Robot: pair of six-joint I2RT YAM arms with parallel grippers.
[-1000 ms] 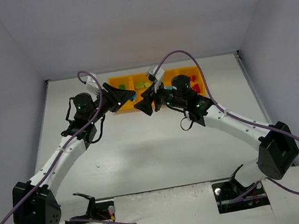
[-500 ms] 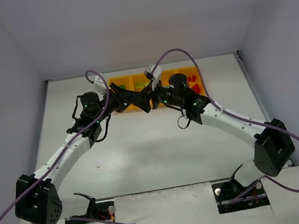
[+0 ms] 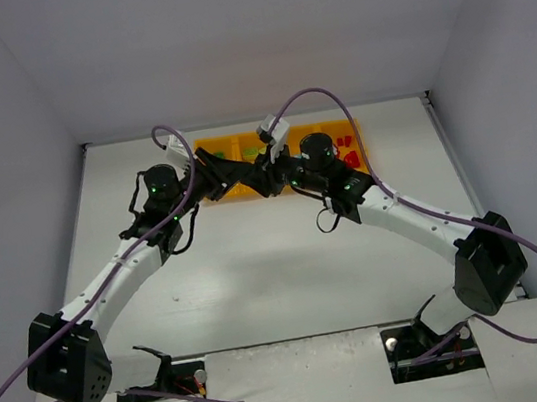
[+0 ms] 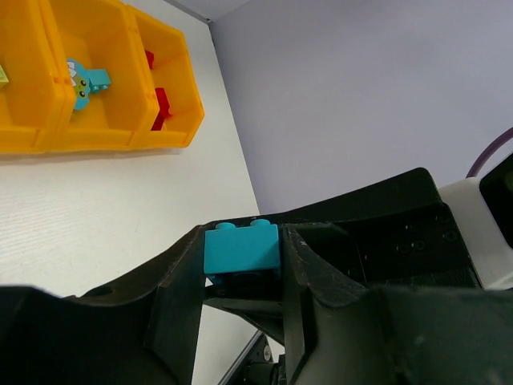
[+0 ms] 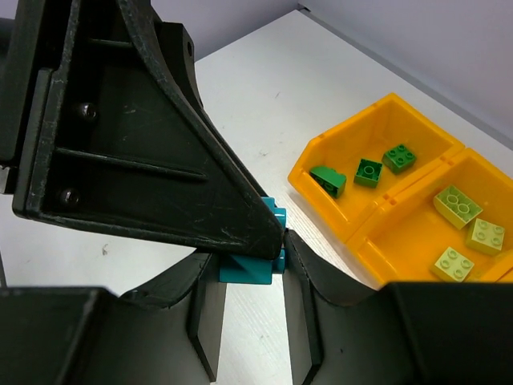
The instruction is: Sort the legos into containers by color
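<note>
At the far side of the table [image 3: 258,263], just before the near edge of the tray [image 3: 360,152], the two arms meet tip to tip. The left gripper [image 3: 244,174] is closed tight on a teal brick [image 4: 241,248], one finger [image 4: 180,281] pressing on each side of it. The right gripper [image 3: 267,176] comes from the opposite side, and its fingers [image 5: 300,313] are narrowed around the same brick [image 5: 255,265]. As far as I can see they touch it on both sides, so both grippers have hold of it. The brick hangs in the air between them. From above the black fingers cover it, so I cannot tell if it is over the tray or over the table just near of it.

The tray lies along the far edge. Its left compartment holds green pieces [image 5: 369,171] and the next one lime pieces [image 5: 461,204]. Then come teal pieces [image 4: 88,79], and red pieces [image 4: 160,104] lie in the right compartment.
</note>
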